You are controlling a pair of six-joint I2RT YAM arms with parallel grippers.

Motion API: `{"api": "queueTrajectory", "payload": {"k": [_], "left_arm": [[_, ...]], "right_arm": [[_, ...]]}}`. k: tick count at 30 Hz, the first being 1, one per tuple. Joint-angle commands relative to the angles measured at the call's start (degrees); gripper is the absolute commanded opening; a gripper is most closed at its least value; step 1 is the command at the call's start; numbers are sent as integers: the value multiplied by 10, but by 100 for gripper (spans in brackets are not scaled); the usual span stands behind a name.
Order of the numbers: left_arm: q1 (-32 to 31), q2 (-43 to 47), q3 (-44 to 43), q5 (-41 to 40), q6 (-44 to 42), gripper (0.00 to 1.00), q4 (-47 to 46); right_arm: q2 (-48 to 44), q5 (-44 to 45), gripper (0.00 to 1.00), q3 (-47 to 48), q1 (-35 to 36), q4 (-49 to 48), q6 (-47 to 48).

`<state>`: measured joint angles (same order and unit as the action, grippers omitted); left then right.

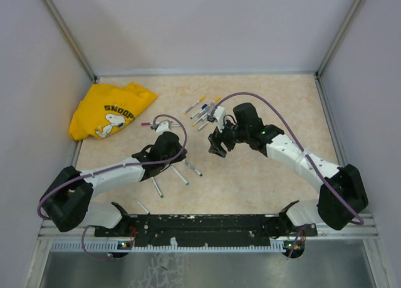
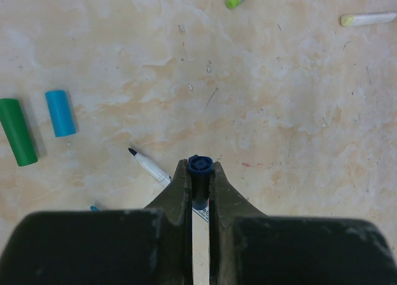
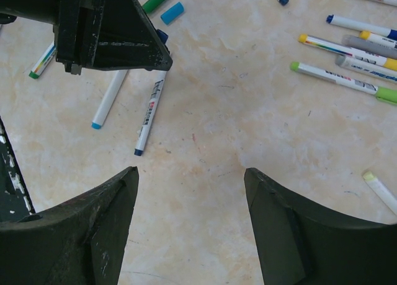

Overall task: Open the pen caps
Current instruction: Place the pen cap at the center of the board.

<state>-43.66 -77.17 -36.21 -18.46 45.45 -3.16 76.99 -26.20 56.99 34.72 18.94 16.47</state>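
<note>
- The left gripper (image 2: 200, 173) is clamped tight on a pen's cap, while the white barrel lies on the table below.
- The pen's dark blue cap (image 2: 200, 164) pokes out just past the fingertips. It is already pulled off the pen, and appears to be held off the table (image 2: 279, 111).
- The pen's long axis lies aslant below the left fingers, and its tip is bare.
- The right gripper (image 3: 190, 171) stands wide open and holds nothing.
- In the right wrist view, the dark blue cap lies ahead of the right fingers and to the left. It is near but apart from them, and partly hidden behind the left gripper's tip.
- The right arm is the free one, but it does not have to close that gap, as the cap is already off.
- A green cap (image 2: 17, 131) and a light blue cap (image 2: 60, 113) lie loose side by side on the table, already off.
- Other pens (image 3: 338, 77) lie grouped well apart.
</note>
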Motion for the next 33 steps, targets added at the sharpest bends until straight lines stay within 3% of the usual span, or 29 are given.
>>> {"api": "queueTrajectory", "payload": {"k": [1,14,21,33], "left_arm": [[-4,-14,-25,-24,-4,0,6],[-3,-89,-110,-80,-4,0,69],[4,-159,-199,-110,28,1,179],[98,-149,-174,-3,88,1,188]], "right_arm": [[-27,-3,70,4,-7,-19,5],[-25,-12,69,3,-11,-19,4],[-33,-12,69,4,-12,-19,1],[-54,-21,69,2,-24,-19,-4]]}}
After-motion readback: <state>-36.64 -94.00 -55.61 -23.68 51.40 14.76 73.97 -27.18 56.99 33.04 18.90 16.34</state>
